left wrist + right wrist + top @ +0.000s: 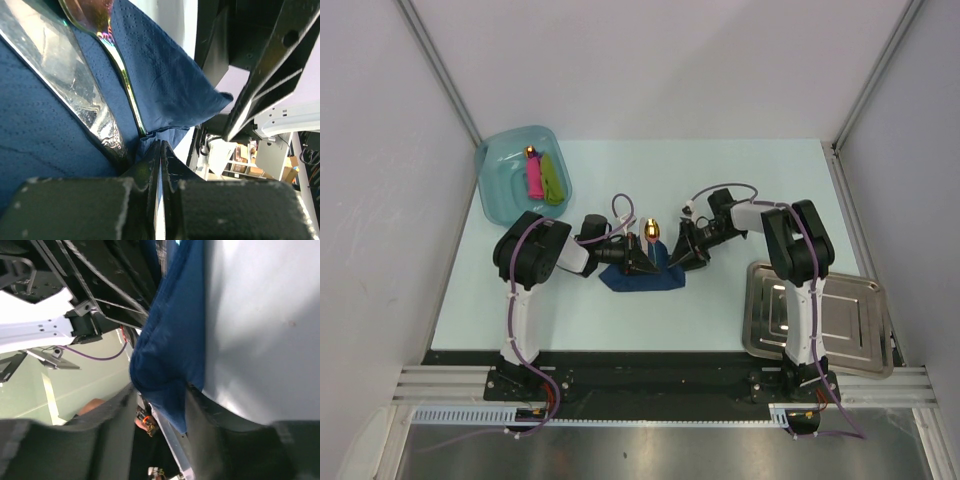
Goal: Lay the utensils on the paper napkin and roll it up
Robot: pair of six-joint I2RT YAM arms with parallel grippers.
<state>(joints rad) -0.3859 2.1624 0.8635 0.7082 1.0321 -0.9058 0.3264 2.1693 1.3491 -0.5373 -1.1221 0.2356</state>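
The navy paper napkin (645,279) lies bunched at the table's middle, between both grippers. A utensil's shiny orange-gold end (652,233) sticks out just behind it. My left gripper (633,262) is on the napkin's left side; in its wrist view the jaws (161,147) are shut on a fold of the napkin (165,80), with an ornate silver handle (97,120) and a thin iridescent handle (122,70) lying on the sheet. My right gripper (677,256) is on the right side; its fingers (210,420) are part open, with a rolled lump of napkin (165,365) between them.
A pale teal tub (500,190) at the back left holds a pink stick (533,176), a lime-green stick (552,181) and a small gold piece (531,152). A steel tray (840,320) lies at the front right, beside the right arm.
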